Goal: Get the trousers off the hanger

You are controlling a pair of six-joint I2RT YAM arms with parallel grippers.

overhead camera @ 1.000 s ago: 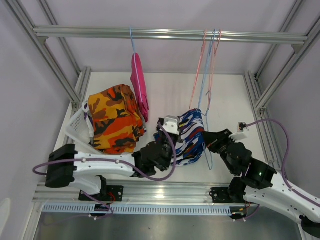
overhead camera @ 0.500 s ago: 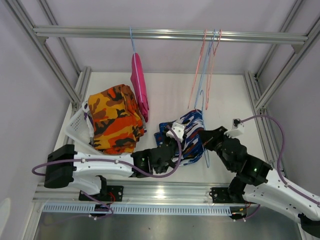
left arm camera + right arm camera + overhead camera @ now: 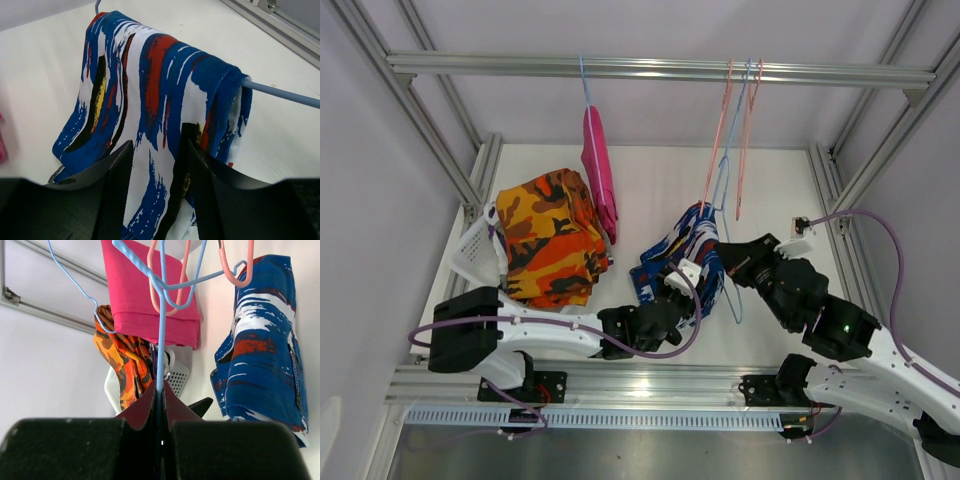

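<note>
- The blue, white and red trousers (image 3: 685, 250) are draped over the bottom bar of a blue hanger (image 3: 725, 180). They are low down near the surface (image 3: 660, 180), between the two arms
- The left hand (image 3: 160, 147) has its two fingers part way closed, with that cloth spread out behind them (no fold is pinched between them, so it is not a hold yet)
- I think it is about to grip the loose end so that a pull toward the robot can make the cloth slide off the bar
- The right hand (image 3: 160, 390) is squeezed tight on the thin wire of the blue hanger
- I think that hold is there to stop the hanger from swinging or coming along when the cloth gets pulled
- The hook of the hanger is up on the metal rail (image 3: 660, 68), so the hanger leans at a slant down to the right hand
- Two pink hangers (image 3: 745, 130) hang bare on the rail next to it
- The pink trousers (image 3: 598, 170) hang from the rail further left, not yet taken off
- The orange trousers (image 3: 545, 235) lie in a heap on a white basket (image 3: 470, 255) at the left, so I guess that is where finished ones go
- The job is part done: the patterned pair is not off its bar yet, and the pink pair waits
</note>
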